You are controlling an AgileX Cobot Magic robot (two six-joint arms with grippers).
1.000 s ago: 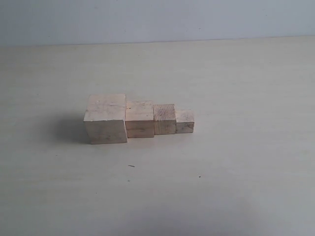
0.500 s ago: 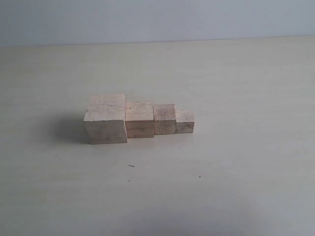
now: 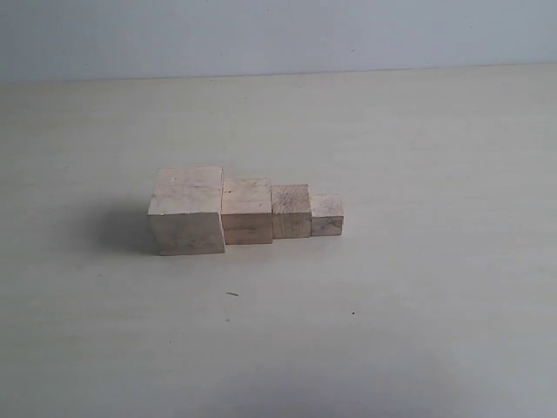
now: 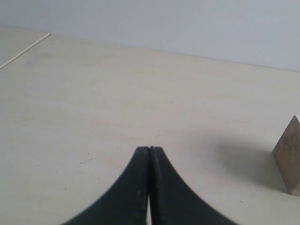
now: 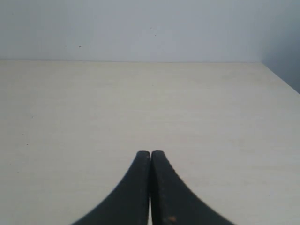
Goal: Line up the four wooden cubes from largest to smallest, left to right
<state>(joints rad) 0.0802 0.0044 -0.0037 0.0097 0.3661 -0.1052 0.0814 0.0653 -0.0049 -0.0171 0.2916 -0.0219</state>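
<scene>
The four wooden cubes stand side by side in a row on the pale table in the exterior view. From left to right come the largest cube (image 3: 187, 211), the second cube (image 3: 247, 211), the third cube (image 3: 291, 211) and the smallest cube (image 3: 327, 214); neighbours touch or nearly touch. Neither arm shows in that view. In the left wrist view my left gripper (image 4: 149, 149) is shut and empty over bare table, with a corner of one cube (image 4: 289, 157) at the frame edge, well apart from it. My right gripper (image 5: 150, 153) is shut on nothing, above bare tabletop.
The pale table (image 3: 418, 131) runs back to a light grey wall. A table edge (image 4: 23, 49) shows in the left wrist view and a table corner (image 5: 276, 77) in the right wrist view. Two tiny dark specks (image 3: 232, 294) lie in front of the row.
</scene>
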